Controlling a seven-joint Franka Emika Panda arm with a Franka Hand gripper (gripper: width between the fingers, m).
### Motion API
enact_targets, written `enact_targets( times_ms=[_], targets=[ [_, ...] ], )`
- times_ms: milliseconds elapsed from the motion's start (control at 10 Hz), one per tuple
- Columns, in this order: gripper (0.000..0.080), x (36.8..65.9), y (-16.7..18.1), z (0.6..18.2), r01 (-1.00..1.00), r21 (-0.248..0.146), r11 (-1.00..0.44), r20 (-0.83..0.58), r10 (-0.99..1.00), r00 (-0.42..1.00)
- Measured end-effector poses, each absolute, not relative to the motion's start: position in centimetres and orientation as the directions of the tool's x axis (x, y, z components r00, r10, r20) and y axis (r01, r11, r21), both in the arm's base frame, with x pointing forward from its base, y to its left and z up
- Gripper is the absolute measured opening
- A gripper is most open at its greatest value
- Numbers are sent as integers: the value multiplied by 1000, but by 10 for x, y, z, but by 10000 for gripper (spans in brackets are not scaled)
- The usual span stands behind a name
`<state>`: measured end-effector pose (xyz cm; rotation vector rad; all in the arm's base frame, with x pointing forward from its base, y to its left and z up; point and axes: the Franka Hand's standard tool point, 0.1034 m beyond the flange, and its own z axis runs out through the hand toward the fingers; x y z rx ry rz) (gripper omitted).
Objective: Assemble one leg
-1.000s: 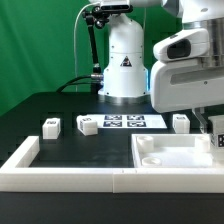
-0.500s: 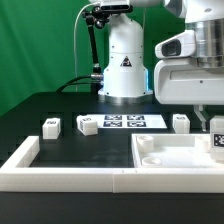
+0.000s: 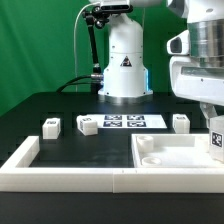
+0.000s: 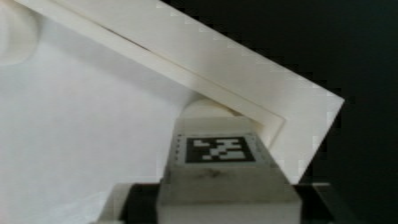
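My gripper is at the exterior view's right edge, shut on a leg, a small white block with a black-and-white tag. It holds the leg just above the near right corner of the large white panel. In the wrist view the leg sits between the dark fingers, its tag facing the camera, over the panel's corner. Three more legs lie on the black table: two at the left and one right of the marker board.
The marker board lies flat at mid-table before the robot base. A white raised frame runs along the table's front and left. A green screen is behind.
My gripper has turned in place with the leg in it. The loose legs and panel have not moved.
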<state>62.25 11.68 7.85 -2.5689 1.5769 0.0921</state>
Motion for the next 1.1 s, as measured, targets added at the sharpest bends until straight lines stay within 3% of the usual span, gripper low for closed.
enact_targets(
  times_ms=[200, 300, 400, 500, 600, 1100],
  targets=[
    [291, 622, 117, 78, -932, -66, -357, -126, -923, 363],
    [367, 622, 118, 78, -926, -68, -371, -125, -918, 377],
    [501, 622, 117, 78, -915, -71, -397, -123, -907, 403],
    [501, 623, 114, 78, -887, -79, -454, -118, -880, 461],
    [623, 623, 114, 78, -862, -85, -500, -113, -854, 507],
    [649, 623, 113, 79, -452, -125, -883, -51, -450, 892]
  ],
)
